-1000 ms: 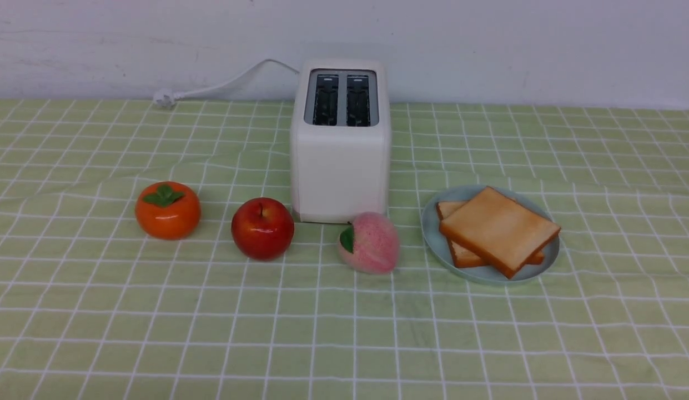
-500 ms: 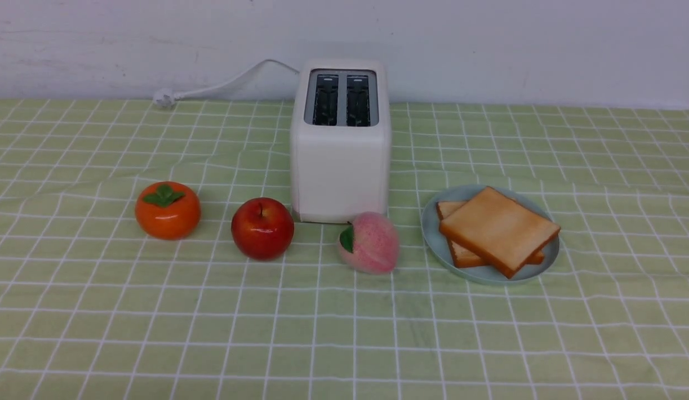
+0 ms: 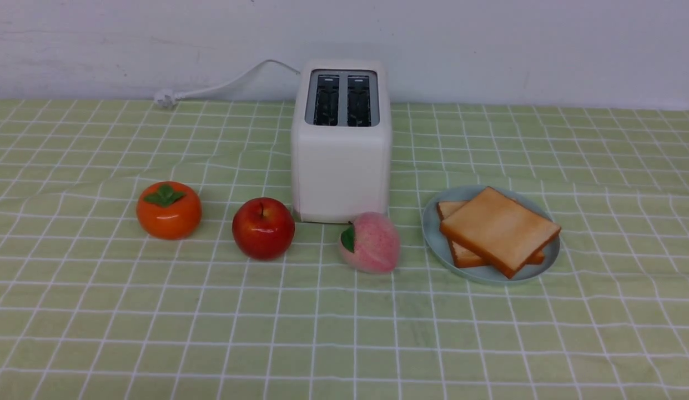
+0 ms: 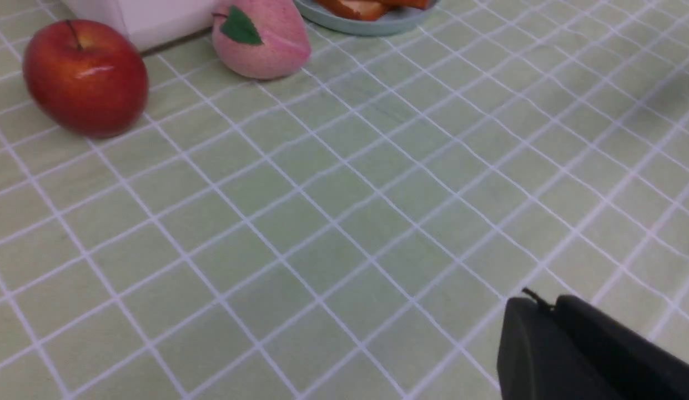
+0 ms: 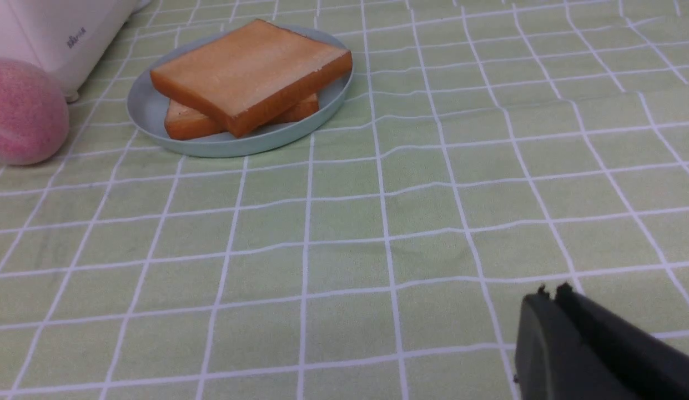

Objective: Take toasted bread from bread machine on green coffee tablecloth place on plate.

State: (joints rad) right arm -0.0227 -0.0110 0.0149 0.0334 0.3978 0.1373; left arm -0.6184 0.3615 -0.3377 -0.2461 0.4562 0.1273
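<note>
in the front view, the toasted bread (image 3: 498, 230) lies as two stacked slices on the plate (image 3: 433, 228), just right of the bread machine (image 3: 341, 145), whose slots look empty. neither arm shows here. a persimmon (image 3: 168, 210), apple (image 3: 263, 228) and peach (image 3: 370, 242) sit on the green coffee tablecloth (image 3: 344, 333).

in the left wrist view, the left gripper (image 4: 549, 311) hangs over bare cloth, fingers pressed together, holding nothing.

in the right wrist view, the right gripper (image 5: 552, 297) is likewise closed and empty, well apart from the plate (image 5: 150, 114). the slices (image 5: 250, 72) look light, stiff and matte; pinching across a crust edge would likely suit them.
</note>
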